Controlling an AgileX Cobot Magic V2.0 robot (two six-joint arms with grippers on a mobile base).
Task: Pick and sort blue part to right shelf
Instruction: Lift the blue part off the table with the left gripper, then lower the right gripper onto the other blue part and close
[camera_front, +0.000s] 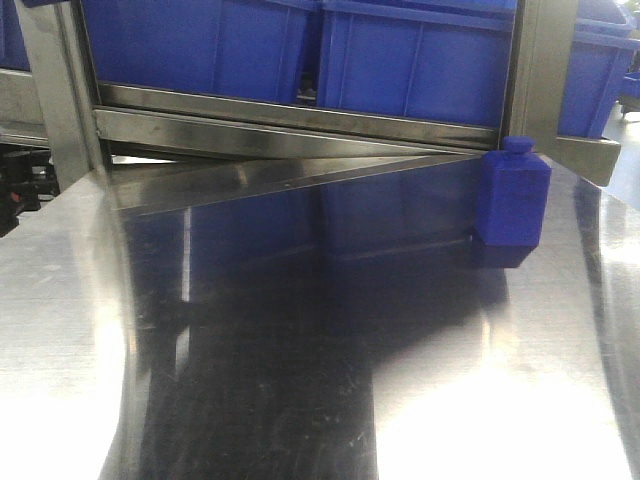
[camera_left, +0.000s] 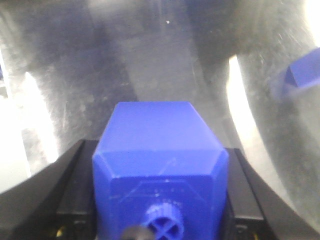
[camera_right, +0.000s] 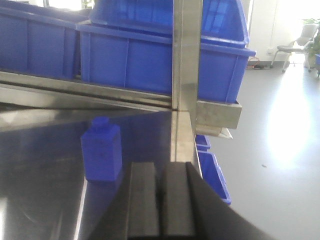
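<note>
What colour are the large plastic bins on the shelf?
The bins are plain solid blue, with no pattern. The right wrist view shows them best.

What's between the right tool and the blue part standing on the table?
Only bare steel tabletop, seen in the right wrist view, lies between the right tool and the blue part.

A polished steel table (camera_front: 300, 380) fills the near ground, streaked with bright glare. To its right lies a smooth, pale grey floor (camera_right: 280, 190), washed by strong light. At the far right, a chair (camera_right: 294, 47) and a potted plant (camera_right: 313, 42) stand by a white wall (camera_right: 264, 27).
</note>
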